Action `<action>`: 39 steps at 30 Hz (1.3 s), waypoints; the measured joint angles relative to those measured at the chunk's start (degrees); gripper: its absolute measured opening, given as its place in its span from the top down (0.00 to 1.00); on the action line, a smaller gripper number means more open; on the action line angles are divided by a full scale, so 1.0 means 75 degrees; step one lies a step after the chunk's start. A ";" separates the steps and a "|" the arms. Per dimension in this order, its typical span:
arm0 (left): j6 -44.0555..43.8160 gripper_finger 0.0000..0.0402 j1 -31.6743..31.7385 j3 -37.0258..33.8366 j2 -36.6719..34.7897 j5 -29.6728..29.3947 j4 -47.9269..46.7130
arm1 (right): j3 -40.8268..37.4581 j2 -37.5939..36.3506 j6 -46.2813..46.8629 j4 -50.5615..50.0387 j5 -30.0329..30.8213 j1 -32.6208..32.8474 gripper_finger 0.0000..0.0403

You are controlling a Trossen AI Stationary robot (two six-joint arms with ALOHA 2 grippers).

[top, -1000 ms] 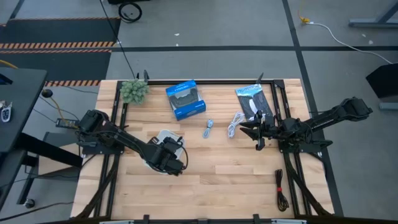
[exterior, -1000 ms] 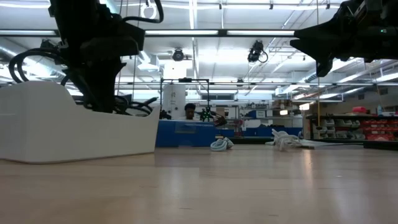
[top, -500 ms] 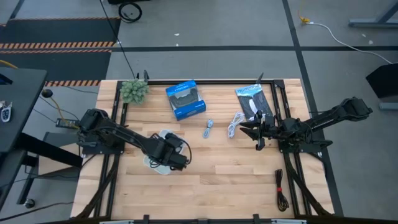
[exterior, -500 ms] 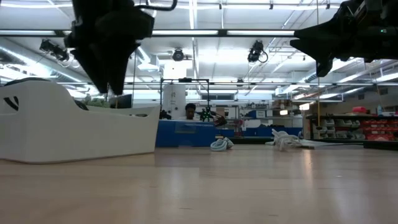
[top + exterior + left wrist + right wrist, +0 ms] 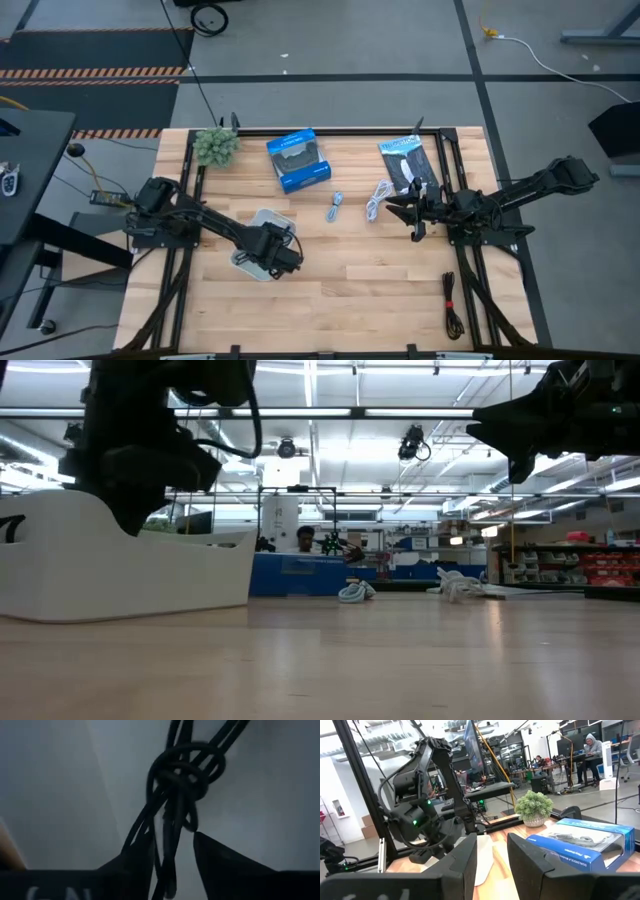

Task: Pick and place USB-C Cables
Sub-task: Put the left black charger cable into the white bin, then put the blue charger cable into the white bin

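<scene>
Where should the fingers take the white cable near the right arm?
Grip the white cable across its bunched middle, coming straight down. It lies flat on the table as a loose bundle, apart from the grey-blue cable and black packet.

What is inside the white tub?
The left gripper reaches into the white tub, its jaws open around a knotted black cable against the pale inside. From above, the arm covers much of the tub, so anything else in there is hidden.

A robotics lab: open hall with workbenches [image 5: 580, 757] and shelving [image 5: 575, 565].
</scene>
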 joint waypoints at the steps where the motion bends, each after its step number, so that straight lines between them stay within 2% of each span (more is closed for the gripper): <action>1: 0.0109 0.66 0.0033 0.0027 -0.0024 0.0064 -0.0025 | 0.0000 -0.0003 0.0000 0.0002 0.0000 0.0000 0.72; 8: 0.0423 0.74 0.0285 0.1118 -0.0218 -0.0153 -0.1495 | 0.0000 -0.0003 0.0000 0.0005 0.0000 0.0000 0.72; 12: 0.0835 0.75 0.0432 0.1527 -0.0224 -0.0389 -0.1403 | 0.0000 -0.0003 0.0000 0.0002 0.0000 0.0000 0.72; 20: 0.1995 0.66 0.0967 0.1628 -0.0214 -0.2396 0.1057 | 0.0000 0.0000 0.0000 -0.0001 0.0002 0.0000 0.72; 26: 0.3211 0.64 0.1464 0.1631 -0.0070 -0.2402 0.3320 | 0.0000 -0.0002 0.0000 -0.0001 0.0000 0.0000 0.72; 31: 0.4030 0.65 0.1912 0.1633 0.0479 -0.2417 0.4859 | 0.0000 -0.0003 0.0000 -0.0001 0.0001 0.0000 0.72; 36: 0.4449 0.64 0.2336 0.1901 0.1110 -0.2416 0.5067 | 0.0000 0.0000 0.0000 -0.0009 0.0000 0.0000 0.72; 39: 0.4598 0.60 0.2513 0.2033 0.1374 -0.2365 0.5045 | 0.0000 -0.0001 0.0000 -0.0003 0.0000 0.0000 0.72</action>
